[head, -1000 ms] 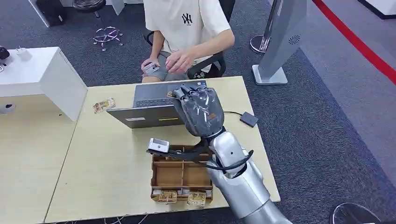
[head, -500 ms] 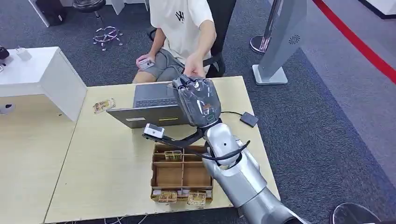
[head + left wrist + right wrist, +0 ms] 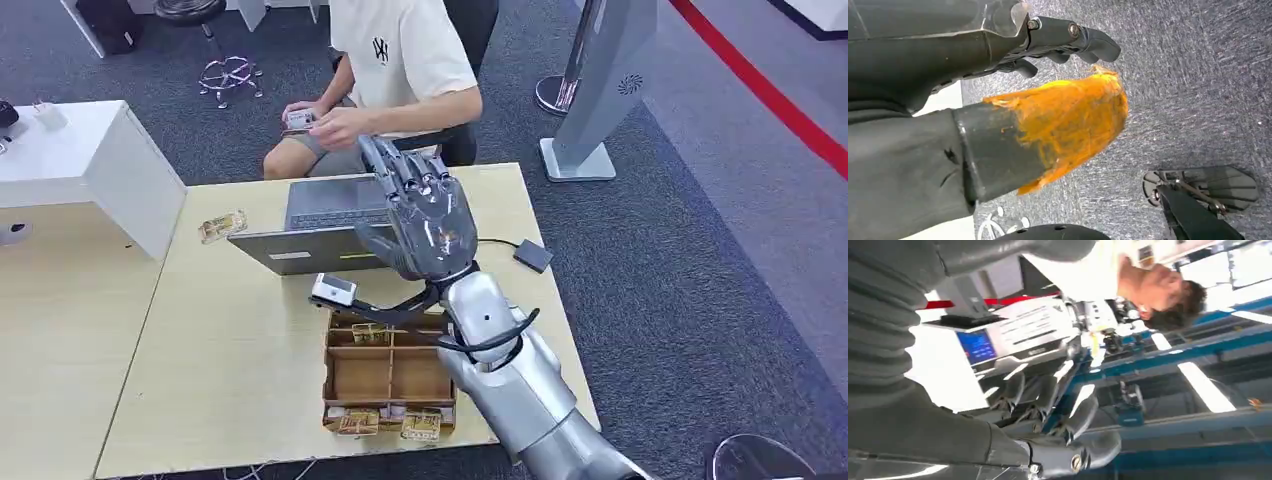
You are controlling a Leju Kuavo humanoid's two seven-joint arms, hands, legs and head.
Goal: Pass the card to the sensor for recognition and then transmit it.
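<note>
Card handed over: right robot hand empty above the laptop

On the pale wooden tabletop (image 3: 230,340), a small gold-wrapped pack (image 3: 221,226) lies far left; right of it stands the grey open laptop (image 3: 315,235). The near brown partitioned wooden tray (image 3: 388,376) holds gold packs in its near and far compartments. The right robot hand (image 3: 425,215) hangs with fingers spread, holding nothing, likely having delivered; the small white card (image 3: 297,120) sits in the seated person's hands (image 3: 335,125). The left robot hand (image 3: 1048,40) hangs over carpet, fingers open, holding nothing.

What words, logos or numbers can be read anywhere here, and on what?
Shirt: a dark interlocked "NY" logo on the chest.
Grey stand: a round swirl sign, no letters.
Laptop: yellow strip and white sticker on its edge, too small to read.
Screen: blurred.
Packets in the box: print unreadable.
</note>
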